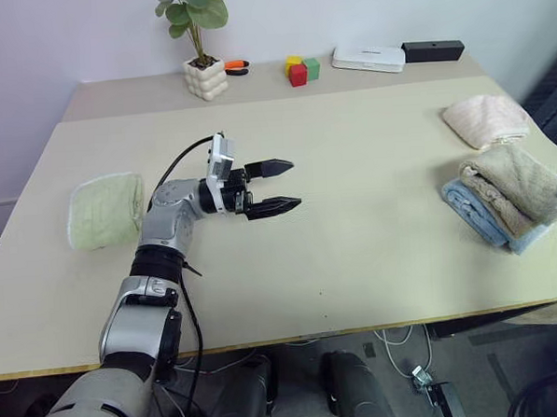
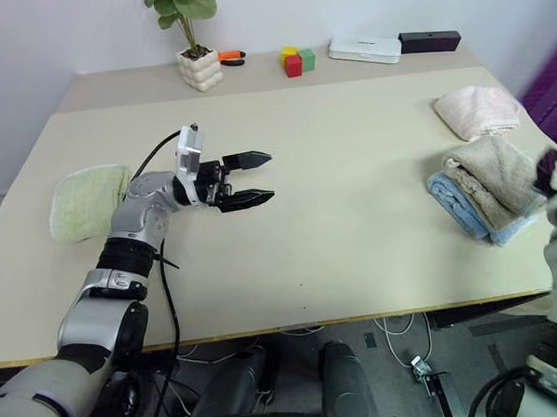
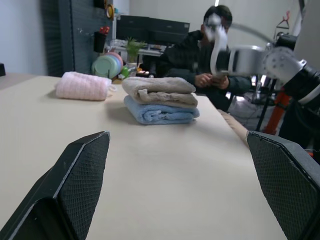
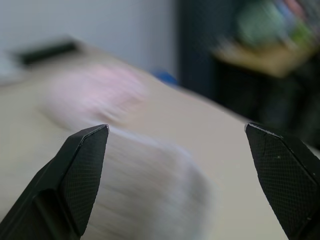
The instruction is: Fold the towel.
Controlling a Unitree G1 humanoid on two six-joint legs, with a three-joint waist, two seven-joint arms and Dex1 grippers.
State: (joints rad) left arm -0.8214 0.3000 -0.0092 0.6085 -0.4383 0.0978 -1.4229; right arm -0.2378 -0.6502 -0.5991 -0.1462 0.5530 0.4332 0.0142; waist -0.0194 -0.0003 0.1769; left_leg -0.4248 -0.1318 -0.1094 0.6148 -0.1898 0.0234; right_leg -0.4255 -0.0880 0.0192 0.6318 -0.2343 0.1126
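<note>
The beige-tan towel (image 1: 511,182) lies folded on top of a folded blue towel (image 1: 475,219) near the table's right edge; the left wrist view also shows the towel (image 3: 160,90) on that stack. My left gripper (image 1: 294,182) hovers open over the middle of the table, pointing right toward the stack, with nothing between its fingers (image 3: 82,165). My right gripper (image 4: 175,127) is raised just past the towel at the table's right edge, open and empty. A blurred pale cloth (image 4: 150,190) lies below it.
A pinkish-cream towel (image 1: 484,118) lies behind the stack. A pale green towel (image 1: 106,210) sits at the left edge. At the back stand a potted plant (image 1: 205,79), coloured blocks (image 1: 301,70), a white box (image 1: 369,58) and a black box (image 1: 433,50). A person (image 3: 200,55) sits beyond the table.
</note>
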